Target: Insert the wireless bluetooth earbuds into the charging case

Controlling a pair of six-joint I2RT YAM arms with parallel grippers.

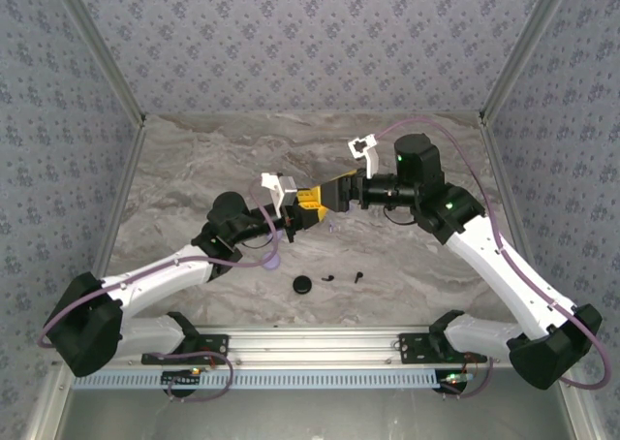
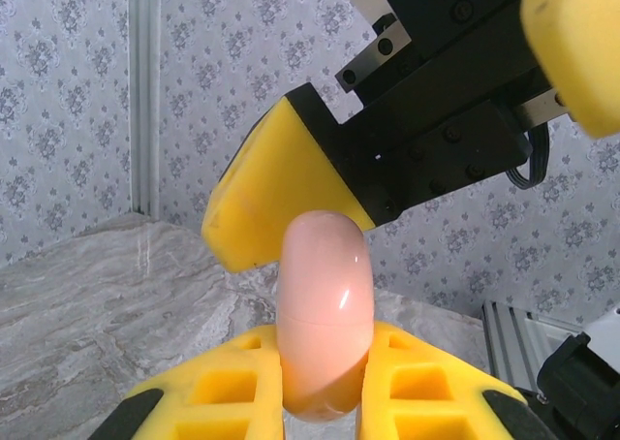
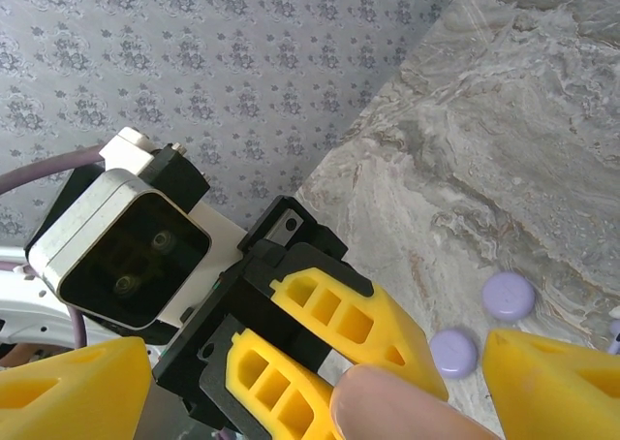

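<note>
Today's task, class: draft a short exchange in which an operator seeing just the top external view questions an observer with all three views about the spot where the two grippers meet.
Operator: What is between the grippers?
Observer: In the left wrist view, the left gripper is shut on a pale pink case.
Operator: Is the case open?
Observer: It looks closed, with a thin seam running round it.
Operator: And the right gripper?
Observer: In the right wrist view, the right gripper is open, its jaws standing on either side of that case.

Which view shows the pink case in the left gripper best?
Left wrist: the pink case stands upright, clamped between the left gripper's fingers, seam visible. Right wrist catches just its rounded tip at the bottom edge. Top external: too small to tell.
</note>
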